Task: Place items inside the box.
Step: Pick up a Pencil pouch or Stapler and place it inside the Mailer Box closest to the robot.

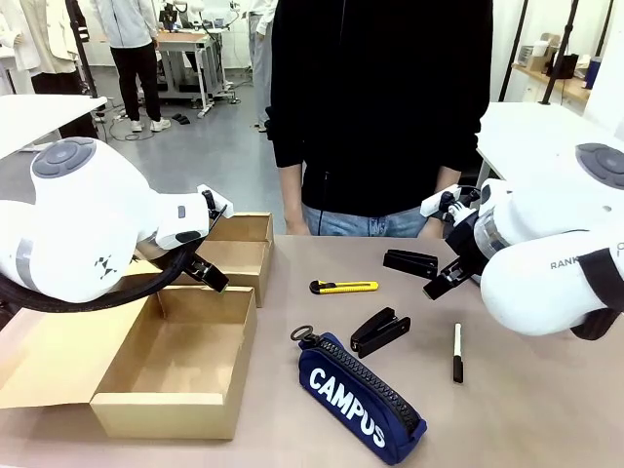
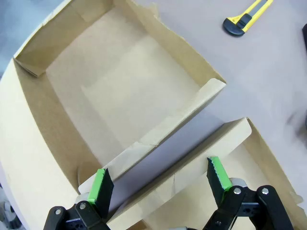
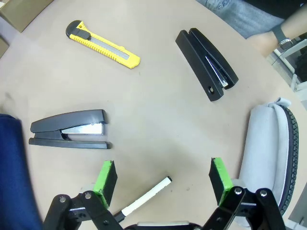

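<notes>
My right fingers [image 3: 106, 175] hang spread, empty, over the marker pen [image 3: 144, 196]; a skewed pinch could roll it away. My left fingers [image 2: 101, 184], spread too, seem to straddle a wall of the box [image 1: 166, 409], at the table's [image 1: 507, 409] eight o'clock.

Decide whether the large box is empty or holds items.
Empty: the box shows a bare floor in the front view; knife, staplers, marker and pencil case lie on the table.
</notes>
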Action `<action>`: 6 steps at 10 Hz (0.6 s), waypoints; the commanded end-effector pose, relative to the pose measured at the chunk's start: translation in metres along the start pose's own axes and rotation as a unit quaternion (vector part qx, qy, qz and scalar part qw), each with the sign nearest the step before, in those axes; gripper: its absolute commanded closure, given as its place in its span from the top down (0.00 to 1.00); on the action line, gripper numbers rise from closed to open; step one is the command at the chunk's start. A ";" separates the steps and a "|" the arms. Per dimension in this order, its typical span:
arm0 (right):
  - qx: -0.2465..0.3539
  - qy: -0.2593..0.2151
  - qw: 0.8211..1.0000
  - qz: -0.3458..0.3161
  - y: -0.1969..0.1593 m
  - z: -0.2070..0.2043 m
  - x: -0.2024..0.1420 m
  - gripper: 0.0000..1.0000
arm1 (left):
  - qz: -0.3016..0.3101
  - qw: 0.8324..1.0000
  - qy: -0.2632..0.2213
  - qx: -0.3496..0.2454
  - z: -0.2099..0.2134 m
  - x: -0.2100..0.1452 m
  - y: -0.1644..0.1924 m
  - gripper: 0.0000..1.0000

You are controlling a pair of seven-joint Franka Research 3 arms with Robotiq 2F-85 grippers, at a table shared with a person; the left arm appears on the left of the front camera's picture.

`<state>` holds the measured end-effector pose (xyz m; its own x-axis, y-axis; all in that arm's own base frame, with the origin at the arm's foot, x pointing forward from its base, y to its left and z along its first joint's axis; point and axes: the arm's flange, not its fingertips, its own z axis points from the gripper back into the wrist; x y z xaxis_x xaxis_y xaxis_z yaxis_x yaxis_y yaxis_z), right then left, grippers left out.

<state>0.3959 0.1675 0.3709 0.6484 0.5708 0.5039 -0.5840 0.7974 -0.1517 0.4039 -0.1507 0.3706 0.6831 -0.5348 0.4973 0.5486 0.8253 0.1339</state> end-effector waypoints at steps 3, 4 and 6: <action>0.040 -0.001 0.999 -0.002 -0.003 0.014 0.005 1.00 | 0.000 1.000 0.000 0.000 0.000 0.000 0.000 1.00; 0.050 0.005 0.998 -0.049 -0.011 0.036 0.011 1.00 | -0.005 0.999 -0.028 -0.046 0.027 0.004 0.001 1.00; 0.094 0.000 0.977 -0.192 -0.040 0.114 0.011 1.00 | 0.053 0.990 -0.027 -0.124 0.103 0.007 0.009 1.00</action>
<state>0.3831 0.1474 0.4350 0.7800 0.3756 0.5005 -0.4749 0.8761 0.0827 0.3807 -0.1643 0.4270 0.6855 -0.4660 0.5594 0.5845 0.8104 -0.0413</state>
